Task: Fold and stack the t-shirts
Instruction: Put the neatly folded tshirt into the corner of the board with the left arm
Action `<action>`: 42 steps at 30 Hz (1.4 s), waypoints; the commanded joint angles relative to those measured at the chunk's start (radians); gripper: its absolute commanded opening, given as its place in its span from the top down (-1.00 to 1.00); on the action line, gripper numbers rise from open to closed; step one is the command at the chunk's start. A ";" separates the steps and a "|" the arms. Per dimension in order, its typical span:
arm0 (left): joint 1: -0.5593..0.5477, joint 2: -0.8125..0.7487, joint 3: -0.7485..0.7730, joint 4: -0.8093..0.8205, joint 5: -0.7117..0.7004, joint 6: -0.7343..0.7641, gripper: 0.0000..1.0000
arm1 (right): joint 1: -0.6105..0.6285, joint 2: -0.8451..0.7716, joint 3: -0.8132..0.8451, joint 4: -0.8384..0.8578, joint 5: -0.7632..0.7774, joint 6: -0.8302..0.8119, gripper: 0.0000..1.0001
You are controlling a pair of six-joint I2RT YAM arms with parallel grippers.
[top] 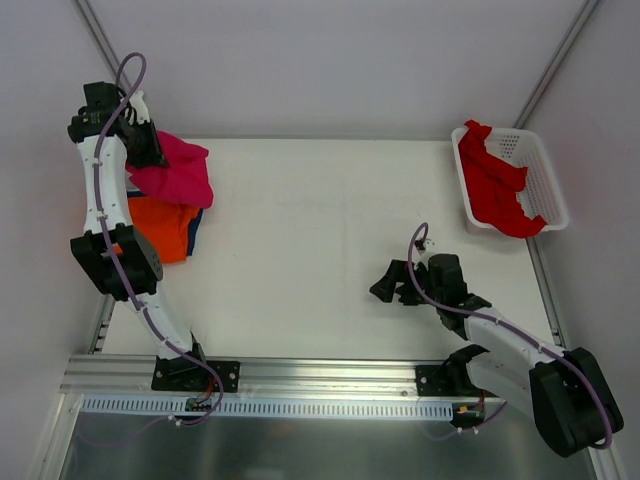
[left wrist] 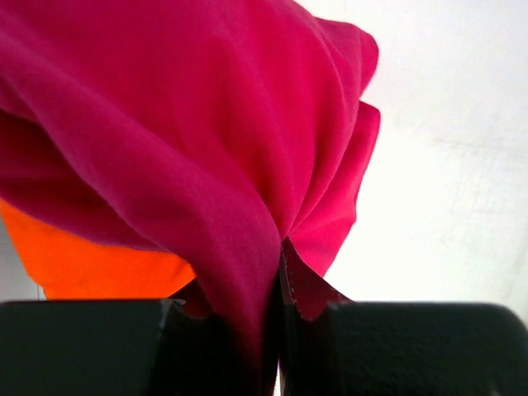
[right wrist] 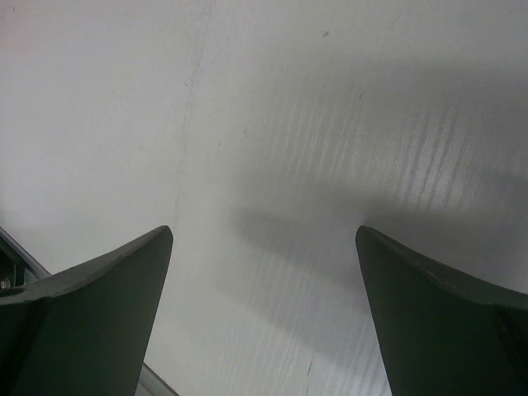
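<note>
The magenta t-shirt [top: 178,170] hangs bunched at the table's far left, partly over the folded orange t-shirt [top: 163,227], which lies on a navy one [top: 196,226] showing only as a thin edge. My left gripper [top: 145,148] is shut on the magenta shirt's edge [left wrist: 247,181]; the orange shirt [left wrist: 91,268] shows below it. A brighter red t-shirt [top: 495,185] lies crumpled in the white lattice basket [top: 540,170] at the far right. My right gripper [top: 392,285] is open and empty, low over the table [right wrist: 272,165] at front right.
The white table [top: 320,240] is bounded by a metal rail [top: 300,375] at the near edge and white walls around. The basket sits at the table's right rear corner.
</note>
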 commanded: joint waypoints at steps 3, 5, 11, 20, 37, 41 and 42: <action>0.032 0.001 0.046 -0.037 0.069 -0.016 1.00 | -0.008 0.041 -0.009 -0.051 -0.007 0.004 -0.99; 0.049 -0.004 -0.006 -0.037 0.052 -0.021 1.00 | -0.006 0.045 -0.009 -0.051 -0.009 0.003 -0.99; 0.081 -0.028 -0.132 -0.025 -0.068 -0.033 1.00 | -0.008 0.022 -0.015 -0.049 -0.013 0.004 -0.99; 0.138 -0.057 -0.275 -0.017 -0.232 -0.064 1.00 | -0.006 -0.017 -0.024 -0.051 -0.029 0.012 -0.99; 0.178 -0.036 -0.306 0.004 -0.551 -0.249 -0.98 | -0.008 0.023 0.002 -0.075 -0.015 -0.002 -0.99; 0.164 -0.129 -0.277 0.035 -0.545 -0.276 -0.98 | -0.008 0.034 0.008 -0.075 -0.013 -0.005 -0.99; 0.155 -0.149 -0.266 0.046 -0.543 -0.279 -0.98 | -0.008 0.040 0.014 -0.077 -0.013 -0.005 -0.99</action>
